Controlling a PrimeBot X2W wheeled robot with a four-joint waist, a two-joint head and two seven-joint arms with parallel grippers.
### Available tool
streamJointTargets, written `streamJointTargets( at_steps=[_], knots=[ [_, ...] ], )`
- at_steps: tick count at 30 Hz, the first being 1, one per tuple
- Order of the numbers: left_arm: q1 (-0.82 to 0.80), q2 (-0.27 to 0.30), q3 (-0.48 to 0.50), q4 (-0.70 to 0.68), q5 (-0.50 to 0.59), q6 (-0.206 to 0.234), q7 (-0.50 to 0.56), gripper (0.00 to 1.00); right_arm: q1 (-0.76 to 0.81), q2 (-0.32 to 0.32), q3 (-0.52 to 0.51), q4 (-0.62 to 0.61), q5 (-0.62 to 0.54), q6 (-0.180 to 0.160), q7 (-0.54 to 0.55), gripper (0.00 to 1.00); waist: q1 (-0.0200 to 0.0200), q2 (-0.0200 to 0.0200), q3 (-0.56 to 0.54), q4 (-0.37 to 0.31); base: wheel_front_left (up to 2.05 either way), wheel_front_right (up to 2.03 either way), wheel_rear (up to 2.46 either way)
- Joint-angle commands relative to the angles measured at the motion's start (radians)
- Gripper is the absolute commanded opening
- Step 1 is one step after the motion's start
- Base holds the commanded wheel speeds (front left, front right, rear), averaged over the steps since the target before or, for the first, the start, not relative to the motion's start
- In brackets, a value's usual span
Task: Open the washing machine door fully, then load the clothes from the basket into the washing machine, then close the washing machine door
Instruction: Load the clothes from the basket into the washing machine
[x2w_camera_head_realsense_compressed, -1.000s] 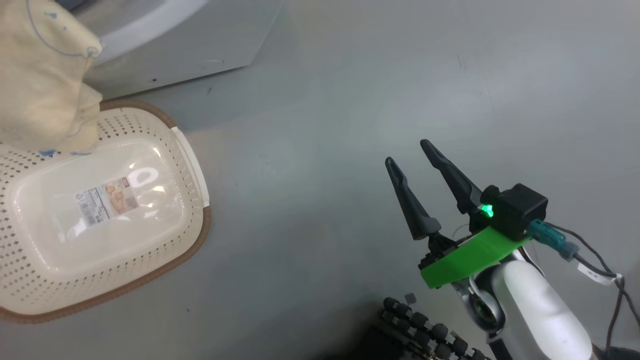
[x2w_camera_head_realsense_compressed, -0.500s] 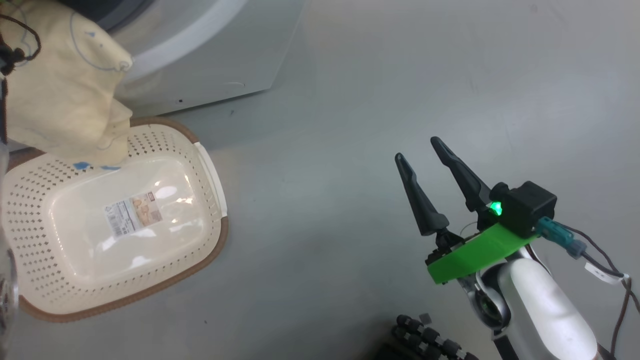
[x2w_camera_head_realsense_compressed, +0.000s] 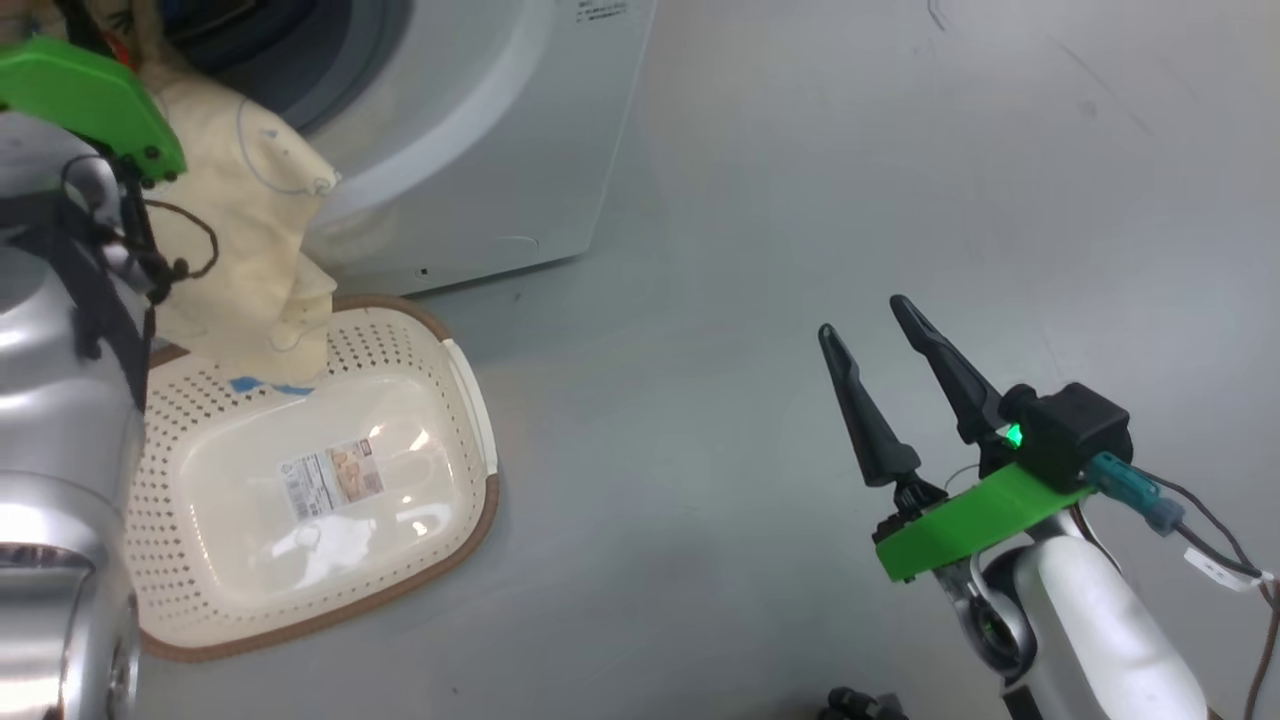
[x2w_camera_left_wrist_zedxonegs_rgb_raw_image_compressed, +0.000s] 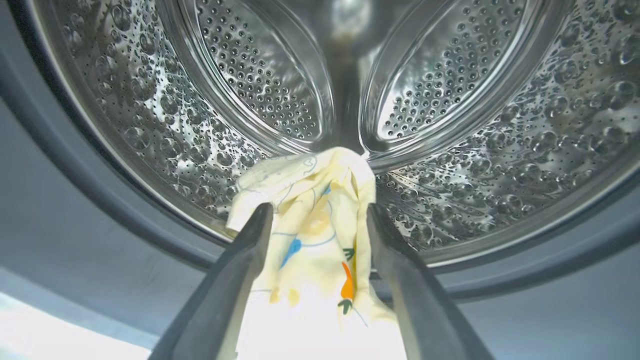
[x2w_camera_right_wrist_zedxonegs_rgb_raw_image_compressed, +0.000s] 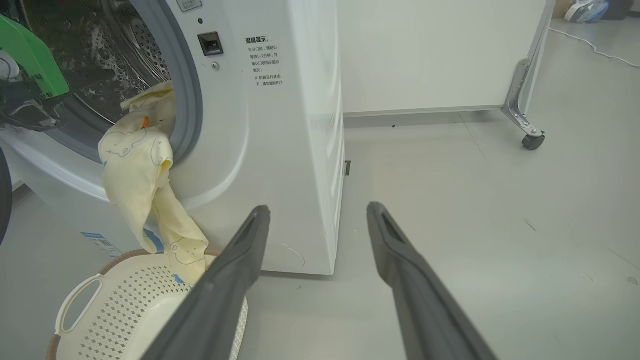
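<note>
The pale yellow clothes (x2w_camera_head_realsense_compressed: 250, 260) hang from the washing machine's (x2w_camera_head_realsense_compressed: 500, 120) round opening, and their lower end rests in the cream basket (x2w_camera_head_realsense_compressed: 395, 335) on the floor. In the left wrist view my left gripper (x2w_camera_left_wrist_zedxonegs_rgb_raw_image_compressed: 318, 212) is open at the drum's (x2w_camera_left_wrist_zedxonegs_rgb_raw_image_compressed: 500, 150) mouth. The clothes (x2w_camera_left_wrist_zedxonegs_rgb_raw_image_compressed: 320, 220) lie loose between its spread fingers, over the lip. My right gripper (x2w_camera_head_realsense_compressed: 860, 315) hovers open and empty over the floor, well right of the basket. A dark curved edge (x2w_camera_right_wrist_zedxonegs_rgb_raw_image_compressed: 2, 195) at the right wrist view's far left may be the door's rim.
A white panel on a caster (x2w_camera_right_wrist_zedxonegs_rgb_raw_image_compressed: 530, 140) stands behind the machine to the right, and a cable (x2w_camera_right_wrist_zedxonegs_rgb_raw_image_compressed: 590, 45) trails on the grey floor beyond it. My silver left arm (x2w_camera_head_realsense_compressed: 60, 450) fills the head view's left edge.
The head camera has swung, so the machine front and my left arm now show. The clothes still hang from the opening into the basket. Both grippers stay open.
</note>
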Motion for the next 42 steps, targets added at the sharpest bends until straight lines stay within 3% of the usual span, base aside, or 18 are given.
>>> streamJointTargets(
  at_steps=[1, 28, 42],
  knots=[
    [0.009, 0.030, 0.009, -0.031, -0.009, -0.006, -0.012, 1.00, 0.014, -0.006, 0.002, -0.021, -0.010, 0.004, -0.007, 1.00, 0.0000, -0.0001, -0.033, 0.016, 0.00, 0.00, 0.00],
    [0.566, -0.036, 0.016, -0.417, 0.020, -0.118, -0.014, 1.00, 0.121, -0.006, -0.133, -0.025, -0.093, 0.004, -0.007, 1.00, 0.0000, -0.0001, -0.245, 0.170, 0.00, 0.00, 0.00],
    [0.838, -0.076, 0.084, -0.675, 0.048, -0.133, -0.014, 1.00, 0.160, -0.013, -0.149, -0.024, -0.108, 0.004, -0.007, 1.00, 0.0000, -0.0001, -0.313, 0.209, 0.00, 0.00, 0.00]
  ],
)
